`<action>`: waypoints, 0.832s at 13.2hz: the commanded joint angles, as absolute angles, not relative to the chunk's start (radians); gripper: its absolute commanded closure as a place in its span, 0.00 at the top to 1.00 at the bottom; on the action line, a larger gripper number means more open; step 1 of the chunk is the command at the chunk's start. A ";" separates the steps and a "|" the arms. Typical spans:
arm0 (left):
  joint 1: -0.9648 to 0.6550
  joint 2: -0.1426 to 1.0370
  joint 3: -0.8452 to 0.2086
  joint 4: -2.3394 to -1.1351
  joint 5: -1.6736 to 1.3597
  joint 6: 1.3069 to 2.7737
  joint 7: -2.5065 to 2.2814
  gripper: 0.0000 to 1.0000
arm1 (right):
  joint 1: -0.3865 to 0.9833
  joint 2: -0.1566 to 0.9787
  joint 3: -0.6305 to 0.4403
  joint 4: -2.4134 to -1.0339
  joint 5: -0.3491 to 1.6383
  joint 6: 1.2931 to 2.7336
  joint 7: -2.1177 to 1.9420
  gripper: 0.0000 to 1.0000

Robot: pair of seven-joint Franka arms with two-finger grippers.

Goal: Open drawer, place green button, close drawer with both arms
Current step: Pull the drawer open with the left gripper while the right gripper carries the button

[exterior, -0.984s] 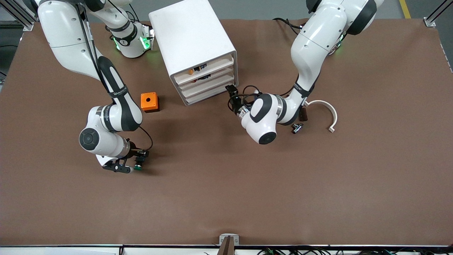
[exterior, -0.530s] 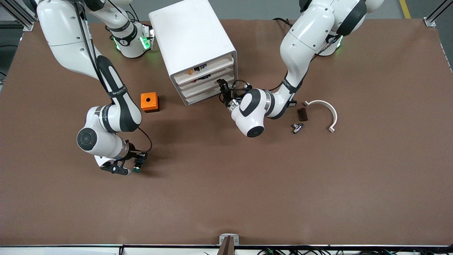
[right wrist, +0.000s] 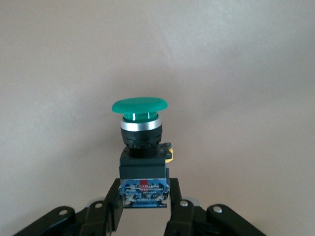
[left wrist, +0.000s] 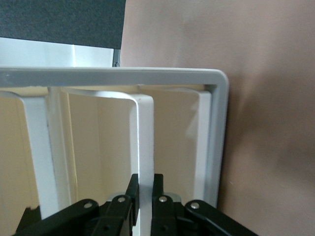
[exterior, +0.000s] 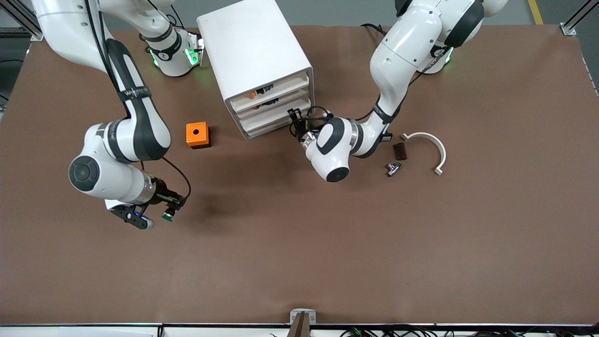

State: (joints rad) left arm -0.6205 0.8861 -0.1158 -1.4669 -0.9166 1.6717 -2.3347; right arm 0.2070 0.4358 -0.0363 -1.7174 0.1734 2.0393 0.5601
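My left gripper (exterior: 295,122) is clamped on the drawer (exterior: 273,111) front. My right gripper (exterior: 164,211), over the table toward the right arm's end, clamps the button (right wrist: 141,147), cap pointing outward

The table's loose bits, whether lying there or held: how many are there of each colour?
Green-capped: 1, the button in the right gripper
Orange: 1, the cube
White: 1, the curved piece
Dark brown: 1, the small block
Silver-and-black: 1, the small part
Black: 1, the piece partly hidden beside the left arm
Total: 6
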 commanded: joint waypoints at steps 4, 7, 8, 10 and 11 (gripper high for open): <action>-0.483 0.893 -0.064 -1.336 -0.897 1.657 -2.306 0.00 | 0.322 0.354 -0.041 -1.622 0.020 1.781 0.886 0.00; -0.437 0.894 -0.064 -1.324 -0.897 1.667 -2.203 0.00 | 0.412 0.334 -0.040 -1.611 0.020 1.769 1.153 0.00; -0.436 0.896 -0.064 -1.325 -0.899 1.690 -2.165 0.01 | 0.451 0.334 -0.040 -1.612 0.020 1.770 1.229 0.00; -0.433 0.893 -0.063 -1.327 -0.896 1.698 -2.152 0.15 | 0.509 0.334 -0.038 -1.618 0.032 1.779 1.380 0.00; -0.430 0.893 -0.063 -1.328 -0.896 1.698 -2.151 0.40 | 0.537 0.336 -0.038 -1.620 0.035 1.789 1.450 0.00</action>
State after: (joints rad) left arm -0.4431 0.8884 -0.0597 -1.3592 -0.8902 1.7012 -2.1834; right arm 0.4946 0.3443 -0.0308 -1.6124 0.0383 1.7824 1.3337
